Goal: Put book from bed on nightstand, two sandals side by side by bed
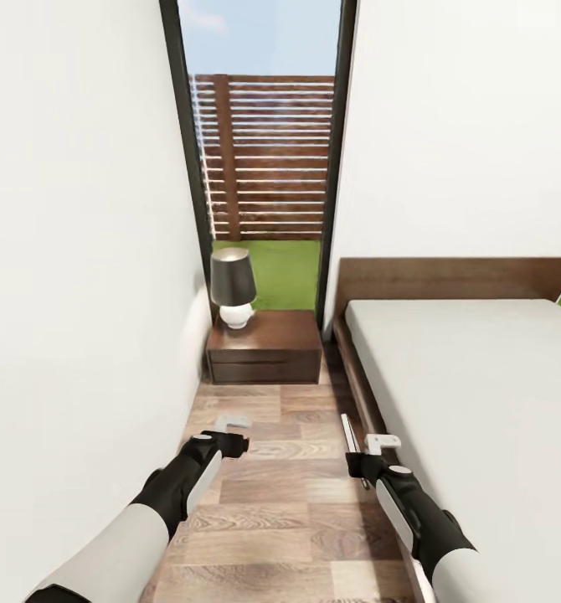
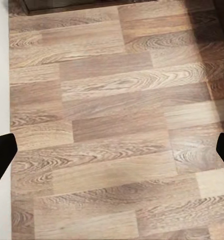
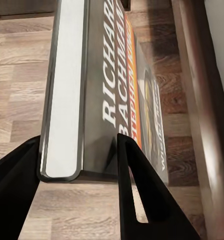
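My two arms sit nearest, low over the wood-plank floor [image 1: 272, 502]. Bed [image 1: 481, 394] runs along my right, pale mattress on a dark frame. Nightstand [image 1: 268, 347] stands ahead under the window [image 1: 259, 151], a black-shaded lamp [image 1: 233, 289] on it. Right gripper [image 3: 79, 160] is clamped on the book [image 3: 104, 85], held edge-up beside the bed frame. Left gripper [image 2: 112, 150] holds nothing, fingers [image 2: 1, 155] spread apart over bare floor.

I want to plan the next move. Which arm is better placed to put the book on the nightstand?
The right. Its gripper is shut on the book, and the nightstand stands ahead beside the bed. The left gripper is open over bare floor.
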Controlling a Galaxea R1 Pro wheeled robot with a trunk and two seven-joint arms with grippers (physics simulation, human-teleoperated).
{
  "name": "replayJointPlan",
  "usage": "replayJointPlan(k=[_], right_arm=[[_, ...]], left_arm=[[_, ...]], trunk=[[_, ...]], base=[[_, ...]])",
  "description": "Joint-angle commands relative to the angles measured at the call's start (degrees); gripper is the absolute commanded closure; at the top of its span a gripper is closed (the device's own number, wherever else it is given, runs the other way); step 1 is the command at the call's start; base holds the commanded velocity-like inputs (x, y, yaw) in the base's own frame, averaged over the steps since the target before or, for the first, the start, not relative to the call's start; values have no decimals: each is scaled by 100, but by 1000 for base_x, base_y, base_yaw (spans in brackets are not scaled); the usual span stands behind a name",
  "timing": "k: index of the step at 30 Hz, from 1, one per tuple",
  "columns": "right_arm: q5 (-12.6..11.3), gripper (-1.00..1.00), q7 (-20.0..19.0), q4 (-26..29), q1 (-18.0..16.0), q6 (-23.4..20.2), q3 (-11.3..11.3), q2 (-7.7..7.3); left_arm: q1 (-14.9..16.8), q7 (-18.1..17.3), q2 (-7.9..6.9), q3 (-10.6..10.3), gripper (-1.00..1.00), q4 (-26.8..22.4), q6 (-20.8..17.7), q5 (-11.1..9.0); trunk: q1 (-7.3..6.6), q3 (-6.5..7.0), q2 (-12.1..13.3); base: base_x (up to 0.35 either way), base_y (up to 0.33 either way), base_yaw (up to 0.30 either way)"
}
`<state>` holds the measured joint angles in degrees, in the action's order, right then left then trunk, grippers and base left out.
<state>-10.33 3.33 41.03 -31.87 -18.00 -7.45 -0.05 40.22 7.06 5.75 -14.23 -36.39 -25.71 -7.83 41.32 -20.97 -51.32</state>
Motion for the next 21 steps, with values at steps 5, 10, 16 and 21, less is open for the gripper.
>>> replayJointPlan(k=[5,10,16,21], right_arm=[[-57,100,26,11,-3,-19,-19,-4],[-57,100,28,24,-3,-19,-19,-4],[-57,100,28,101,-3,-19,-25,-4],[-57,100,25,124,-3,-19,-14,-5]], left_arm=[[4,50,-4,-27,-100,-9,-23,-61],[4,50,-4,-27,-100,-9,-22,-61],[4,50,-4,-27,-100,-9,-22,-61],[4,50,-4,-27,-100,-9,-22,-61]], trunk=[[4,-7,-5],[4,-7,-5],[4,-7,-5],[4,-7,-5]], base=[[337,-114,0],[337,-83,131],[337,-78,230],[337,-78,60]])
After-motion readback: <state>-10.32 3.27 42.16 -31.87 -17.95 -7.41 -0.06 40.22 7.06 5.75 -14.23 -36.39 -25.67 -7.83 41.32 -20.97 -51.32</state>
